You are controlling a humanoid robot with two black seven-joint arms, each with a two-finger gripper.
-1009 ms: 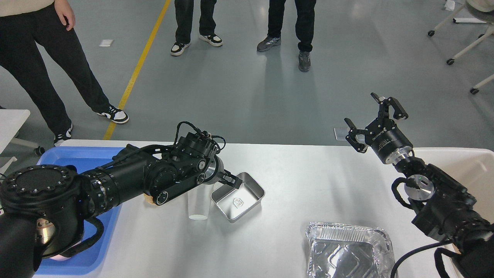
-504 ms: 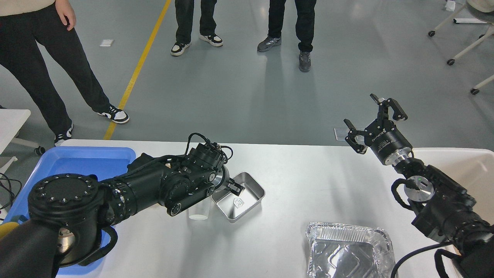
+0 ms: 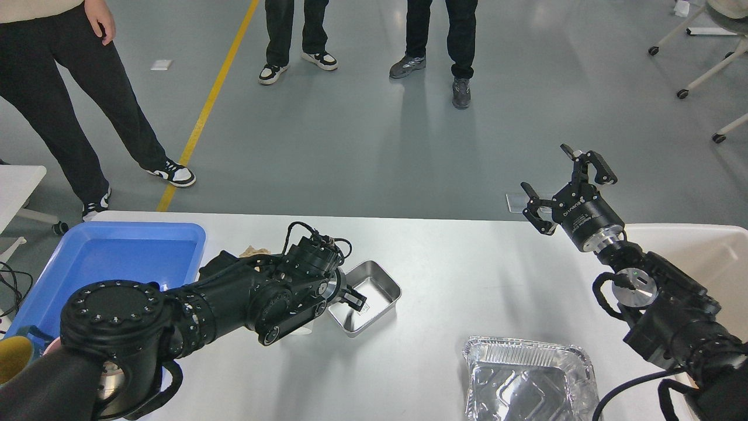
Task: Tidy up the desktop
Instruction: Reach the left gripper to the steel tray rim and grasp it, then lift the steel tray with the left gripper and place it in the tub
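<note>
The white desktop (image 3: pixel 467 275) spans the lower half of the head view. A small steel tray (image 3: pixel 377 286) sits on it left of centre. My left gripper (image 3: pixel 353 298) reaches low over the tray's left part; it is dark and small, so I cannot tell how its fingers stand. A clear plastic cup (image 3: pixel 302 331) beside the tray is almost hidden behind my left arm. A crumpled foil tray (image 3: pixel 529 377) lies at the front right. My right gripper (image 3: pixel 564 184) is open and empty, raised above the table's far right edge.
A blue plastic tray (image 3: pixel 117 257) stands at the left end, a beige bin (image 3: pixel 701 251) at the right end. Brownish crumpled paper (image 3: pixel 252 251) lies behind my left arm. A yellow thing (image 3: pixel 14 356) shows at the bottom left. Three people stand on the floor beyond.
My left arm has dropped lower and swung forward, carrying its gripper down to the steel tray's left rim, and it now covers most of the cup. The right arm has barely moved.
</note>
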